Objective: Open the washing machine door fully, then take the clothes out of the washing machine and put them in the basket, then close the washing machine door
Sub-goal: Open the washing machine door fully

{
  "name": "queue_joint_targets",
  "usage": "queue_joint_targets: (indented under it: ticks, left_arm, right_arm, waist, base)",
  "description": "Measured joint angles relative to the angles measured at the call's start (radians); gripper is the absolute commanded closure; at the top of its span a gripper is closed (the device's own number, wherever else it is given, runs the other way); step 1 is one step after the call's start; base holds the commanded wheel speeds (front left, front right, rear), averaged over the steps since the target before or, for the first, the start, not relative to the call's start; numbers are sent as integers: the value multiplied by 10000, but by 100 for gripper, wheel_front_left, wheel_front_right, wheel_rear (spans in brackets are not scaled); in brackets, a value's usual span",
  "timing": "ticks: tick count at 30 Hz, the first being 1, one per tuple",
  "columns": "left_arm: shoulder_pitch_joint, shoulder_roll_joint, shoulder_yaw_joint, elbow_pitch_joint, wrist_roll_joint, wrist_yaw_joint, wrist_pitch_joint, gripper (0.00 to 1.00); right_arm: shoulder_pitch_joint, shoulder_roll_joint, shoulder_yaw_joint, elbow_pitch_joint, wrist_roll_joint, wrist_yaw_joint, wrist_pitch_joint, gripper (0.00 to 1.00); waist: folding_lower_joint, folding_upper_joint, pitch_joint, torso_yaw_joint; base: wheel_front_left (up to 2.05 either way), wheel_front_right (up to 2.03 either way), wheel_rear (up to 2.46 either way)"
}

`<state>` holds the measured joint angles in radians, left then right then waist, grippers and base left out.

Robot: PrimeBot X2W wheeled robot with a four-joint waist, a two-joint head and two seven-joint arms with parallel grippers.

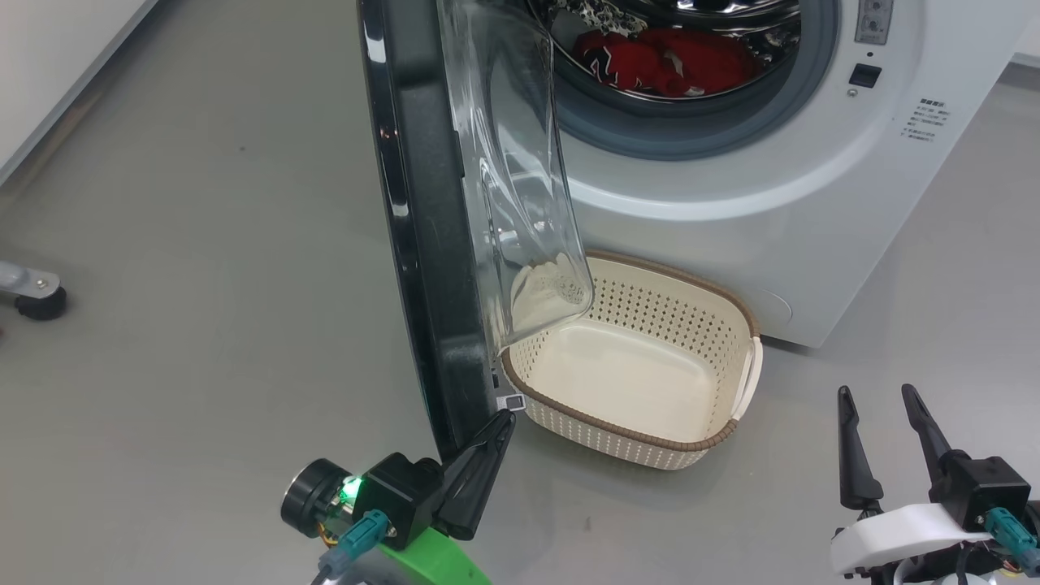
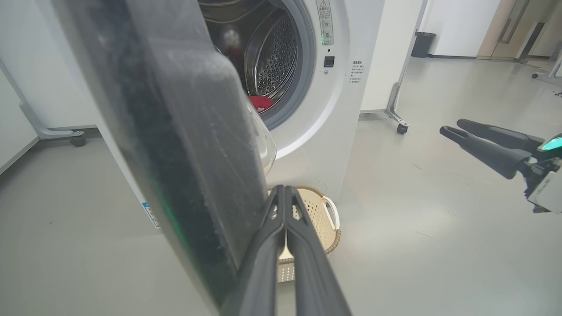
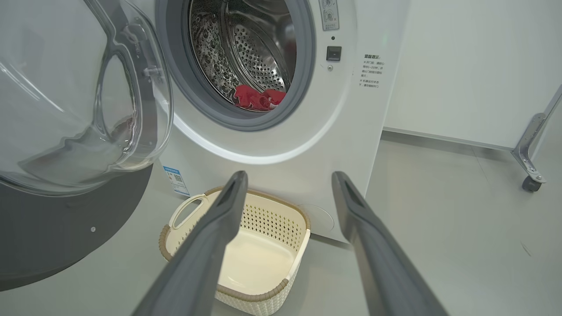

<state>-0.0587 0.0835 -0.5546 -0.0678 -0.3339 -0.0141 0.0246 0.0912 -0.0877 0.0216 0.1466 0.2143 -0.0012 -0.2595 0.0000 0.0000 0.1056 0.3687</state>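
The washing machine [image 1: 812, 203] stands with its door [image 1: 422, 244] swung out edge-on toward me, glass bowl [image 1: 520, 179] facing the drum. Red clothes [image 1: 662, 61] lie in the drum, also seen as red clothes [image 3: 257, 97]. The cream basket [image 1: 735, 325] sits empty on the floor below the opening. My left gripper [image 1: 504, 421] is shut, its tips touching the door's lower black edge; in the left wrist view the left gripper [image 2: 284, 191] lies against the door [image 2: 175, 145]. My right gripper [image 1: 877, 394] hangs open at lower right, holding nothing, aimed toward the basket [image 3: 175, 219].
A castor foot [image 1: 32, 296] of a frame stands on the grey floor at far left. Another wheeled frame leg [image 3: 529, 175] stands right of the machine, by a white wall panel. A dark bin [image 2: 423, 44] sits far back in the room.
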Motion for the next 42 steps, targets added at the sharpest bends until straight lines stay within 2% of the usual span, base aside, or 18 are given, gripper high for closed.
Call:
queue_joint_targets:
  ticks: [10, 24, 33, 42]
  left_arm:
    - [5, -46, 13, 42, -2, 104, -100, 100]
    - [49, -79, 169, 263, -4, 529, -272, 100]
    - [114, -71, 617, 405, -4, 717, -407, 100]
    - [189, 35, 1279, 640, 15, 984, -535, 100]
  right_arm:
    - [8, 0, -184, -2, -54, 0, 0, 0]
    - [10, 2, -236, -15, -132, 90, 0, 0]
    - [8, 10, -199, -12, -192, 109, 0, 0]
    - [2, 81, -148, 8, -245, 201, 0, 0]
  waist:
    - [0, 0, -12, 372]
    - [0, 0, -42, 1238]
    - [0, 0, -27, 1630]
    - [0, 0, -15, 1629]
  base:
    - [0, 0, 0]
    - [0, 0, 0]
    - [0, 0, 0]
    - [0, 0, 0]
